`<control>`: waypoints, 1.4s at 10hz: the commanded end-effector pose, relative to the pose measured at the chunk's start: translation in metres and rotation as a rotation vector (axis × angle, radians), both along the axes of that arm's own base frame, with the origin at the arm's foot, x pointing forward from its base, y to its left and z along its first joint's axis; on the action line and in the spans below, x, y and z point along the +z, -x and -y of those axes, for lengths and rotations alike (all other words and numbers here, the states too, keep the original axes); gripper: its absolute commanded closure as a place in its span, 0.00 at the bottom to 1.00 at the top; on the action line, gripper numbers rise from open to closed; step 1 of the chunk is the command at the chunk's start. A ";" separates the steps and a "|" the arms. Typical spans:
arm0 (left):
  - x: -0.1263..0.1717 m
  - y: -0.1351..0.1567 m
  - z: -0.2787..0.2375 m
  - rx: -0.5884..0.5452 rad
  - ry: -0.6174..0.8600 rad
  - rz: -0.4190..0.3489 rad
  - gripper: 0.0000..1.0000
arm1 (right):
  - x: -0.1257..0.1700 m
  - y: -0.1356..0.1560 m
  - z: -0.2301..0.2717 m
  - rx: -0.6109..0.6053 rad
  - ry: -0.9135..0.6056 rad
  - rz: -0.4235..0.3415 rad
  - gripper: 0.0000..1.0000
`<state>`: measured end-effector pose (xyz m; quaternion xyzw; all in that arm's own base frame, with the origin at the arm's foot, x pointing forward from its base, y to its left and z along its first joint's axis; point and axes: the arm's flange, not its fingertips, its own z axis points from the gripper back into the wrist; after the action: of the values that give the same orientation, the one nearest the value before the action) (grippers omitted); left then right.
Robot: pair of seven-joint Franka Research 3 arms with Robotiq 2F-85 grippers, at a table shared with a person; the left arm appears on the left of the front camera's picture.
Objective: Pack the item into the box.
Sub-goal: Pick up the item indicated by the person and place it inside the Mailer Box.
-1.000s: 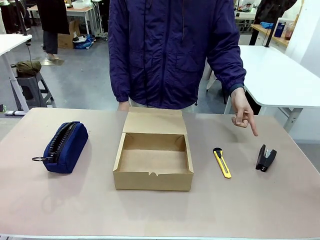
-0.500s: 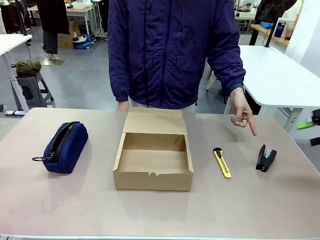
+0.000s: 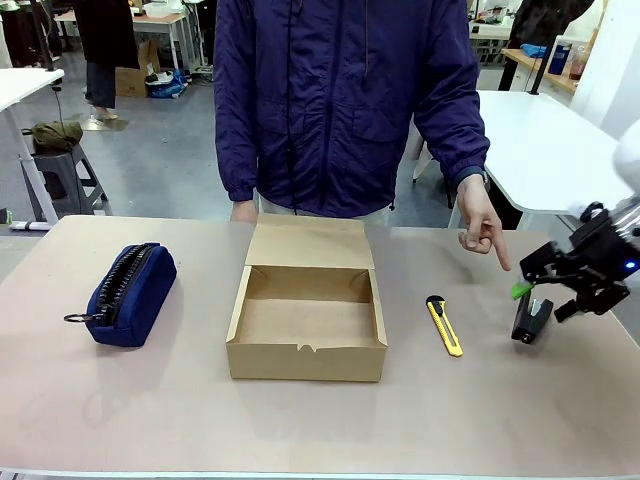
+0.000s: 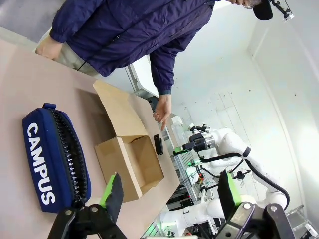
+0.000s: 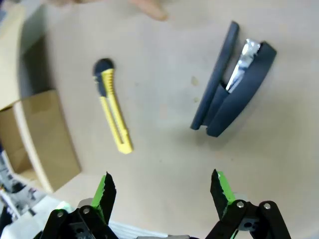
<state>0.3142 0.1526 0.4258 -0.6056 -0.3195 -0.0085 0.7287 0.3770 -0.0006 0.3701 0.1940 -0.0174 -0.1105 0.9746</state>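
The item, a small black stapler, lies on the table at the right. It is also in the right wrist view and, farther off, in the left wrist view. My right gripper hovers just above it, open, its green-padded fingers spread with nothing between them. The box stands open at mid-table, lid flap lying back toward the person; its corner shows in the right wrist view. My left gripper is open and raised over the table's left side, near the pouch.
A navy zippered pouch lies left of the box. Between the box and the stapler is a yellow-and-black utility knife. The person stands at the far edge, one hand pointing down toward the stapler.
My right arm has come in from the right edge and its open gripper now hangs over the stapler. The person's pointing hand has barely shifted.
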 end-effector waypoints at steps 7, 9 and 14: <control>0.001 0.000 0.001 0.004 0.014 0.033 0.00 | -0.048 -0.054 0.015 -0.293 0.226 -0.119 0.00; 0.001 0.000 0.001 0.004 0.014 0.033 0.00 | -0.052 -0.064 0.015 -0.315 0.224 -0.110 0.00; 0.001 0.000 0.001 0.004 0.014 0.033 0.00 | -0.061 -0.075 0.012 -0.302 0.279 -0.092 0.00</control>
<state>0.3141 0.1532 0.4261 -0.6060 -0.3206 -0.0079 0.7279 0.4472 -0.0138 0.3088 0.0662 -0.0113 -0.2485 0.9663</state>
